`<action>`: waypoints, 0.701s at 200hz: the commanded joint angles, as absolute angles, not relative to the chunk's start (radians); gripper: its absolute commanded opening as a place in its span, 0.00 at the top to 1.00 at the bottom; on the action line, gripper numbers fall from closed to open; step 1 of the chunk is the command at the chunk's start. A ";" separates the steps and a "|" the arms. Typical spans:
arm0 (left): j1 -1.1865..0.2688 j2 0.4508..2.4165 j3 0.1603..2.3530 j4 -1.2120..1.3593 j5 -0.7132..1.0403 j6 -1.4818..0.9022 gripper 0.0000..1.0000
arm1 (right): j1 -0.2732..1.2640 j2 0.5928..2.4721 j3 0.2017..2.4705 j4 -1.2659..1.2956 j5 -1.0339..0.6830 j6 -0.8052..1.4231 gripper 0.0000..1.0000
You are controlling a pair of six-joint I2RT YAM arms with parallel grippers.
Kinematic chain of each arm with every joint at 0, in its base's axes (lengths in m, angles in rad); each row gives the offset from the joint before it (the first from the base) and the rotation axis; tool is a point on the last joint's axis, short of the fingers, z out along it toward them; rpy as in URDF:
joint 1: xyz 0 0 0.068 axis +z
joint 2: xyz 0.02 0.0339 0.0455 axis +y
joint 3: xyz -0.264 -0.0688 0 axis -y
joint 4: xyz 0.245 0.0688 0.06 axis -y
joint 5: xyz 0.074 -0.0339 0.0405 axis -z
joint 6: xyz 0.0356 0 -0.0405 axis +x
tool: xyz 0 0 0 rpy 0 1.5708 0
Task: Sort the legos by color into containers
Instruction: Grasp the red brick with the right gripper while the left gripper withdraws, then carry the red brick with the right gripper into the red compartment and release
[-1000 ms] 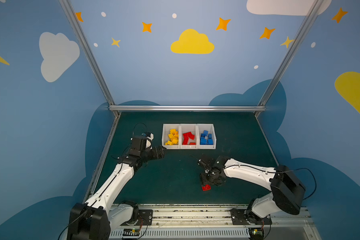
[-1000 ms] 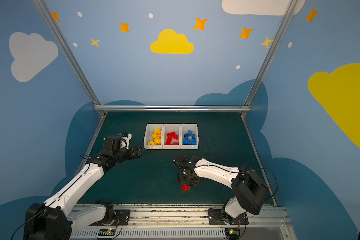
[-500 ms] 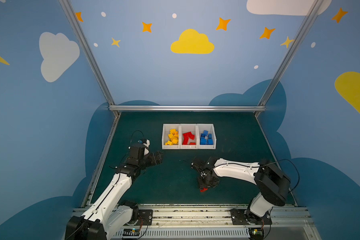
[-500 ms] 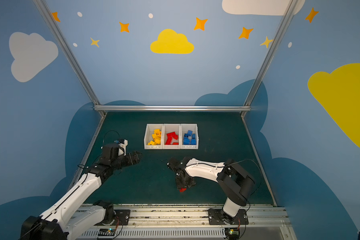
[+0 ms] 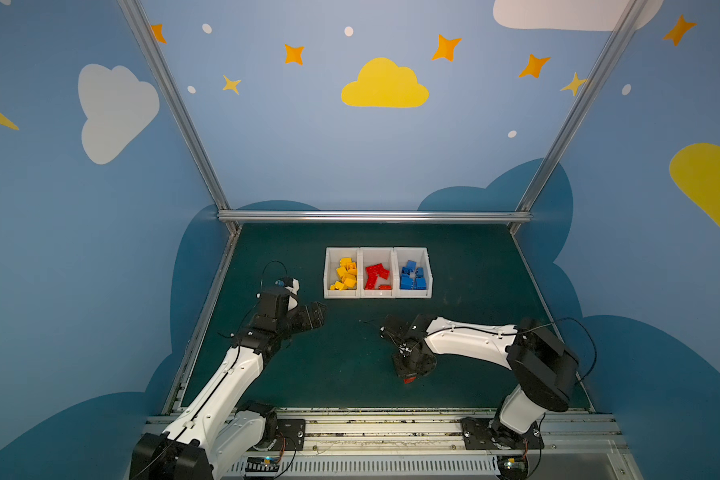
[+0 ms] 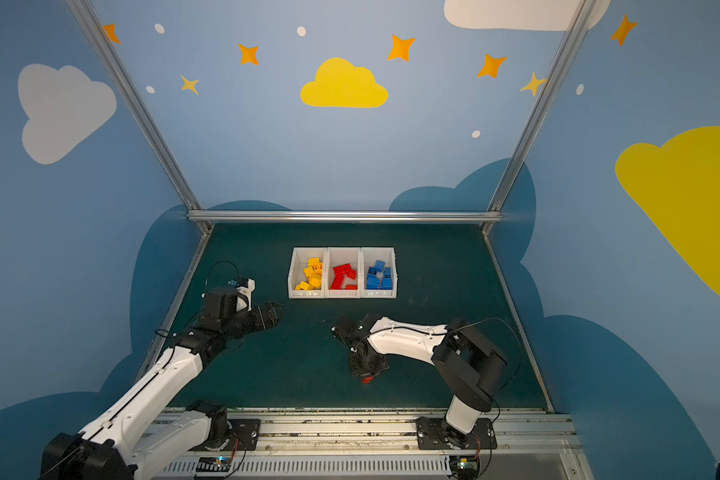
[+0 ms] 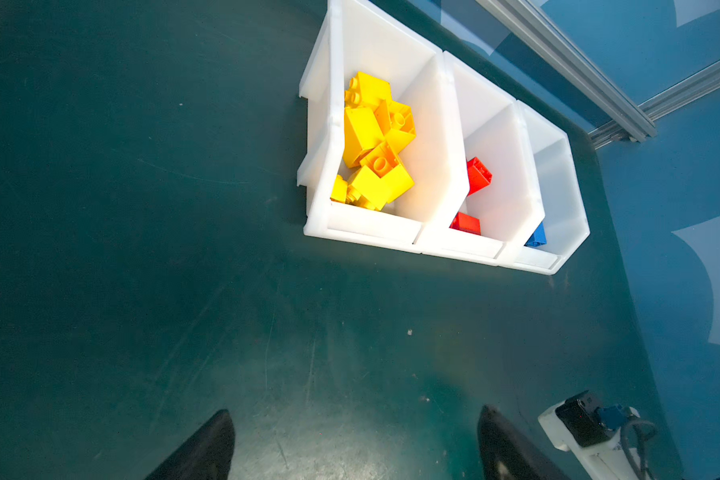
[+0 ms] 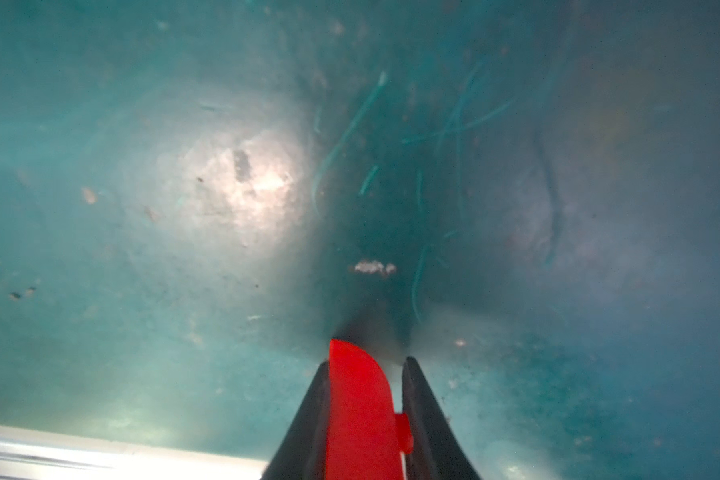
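Sorted: yellow, red, blue bins (image 5: 377, 293) filled. Outstanding: one red brick (image 8: 360, 409), clamped in my right gripper (image 8: 364, 399). Left gripper (image 7: 356, 444) wide, empty.

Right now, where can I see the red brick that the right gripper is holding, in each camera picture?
Top views: the red brick peeks out under the right gripper, near the front edge of the mat, in both.
Left wrist: not in view.
Right wrist: the brick sits between the two black fingers, bottom centre.
Shared landmark: the green mat.
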State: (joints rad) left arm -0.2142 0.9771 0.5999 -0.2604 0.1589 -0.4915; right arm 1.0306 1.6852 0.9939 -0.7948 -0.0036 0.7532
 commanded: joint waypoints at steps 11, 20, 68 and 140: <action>-0.212 0.958 0.598 -0.263 0.152 -0.491 0.09 | 1.027 1.653 1.067 -0.853 0.009 0.721 0.82; -0.212 0.954 0.601 -0.266 0.152 -0.492 0.09 | 1.017 1.649 1.101 -0.870 0.017 0.693 0.82; -0.212 0.901 0.595 -0.296 0.143 -0.499 0.09 | 0.889 1.728 1.382 -0.929 0.016 0.500 0.82; -0.212 0.803 0.543 -0.320 0.134 -0.520 0.08 | 0.713 2.128 1.958 -0.969 0.027 0.298 0.82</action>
